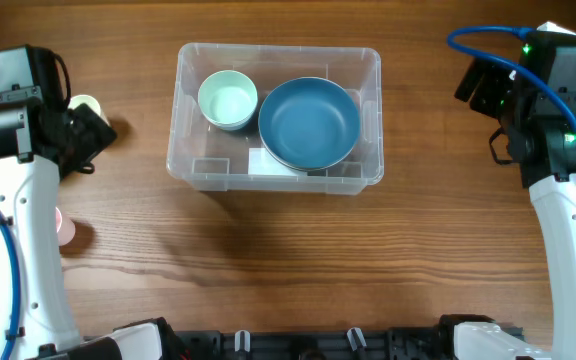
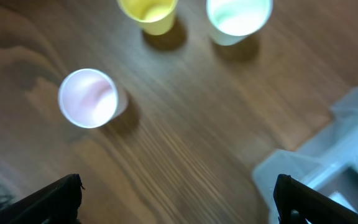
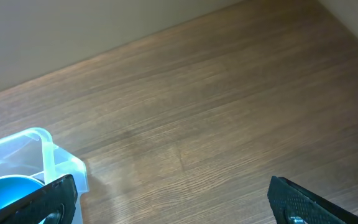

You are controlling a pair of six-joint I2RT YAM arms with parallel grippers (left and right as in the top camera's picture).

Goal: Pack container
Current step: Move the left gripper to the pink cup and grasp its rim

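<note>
Toward the far edge of the table (image 1: 268,260), container (image 1: 277,48) has two bowls (image 1: 309,123); cups (image 2: 88,98) by left edge unpacked; left gripper (image 2: 176,199), right gripper (image 3: 173,199) gape empty.

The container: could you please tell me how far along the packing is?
Done: a blue bowl and a small mint bowl sit in the container. In hand: nothing; left gripper and right gripper are open, empty. Remaining: pink cup, yellow cup and mint cup stand on the table.

A robotics lab, seemingly: cabled left arm (image 1: 13,230) and right arm (image 1: 568,240) flank a wood-grain table (image 1: 288,265).
</note>
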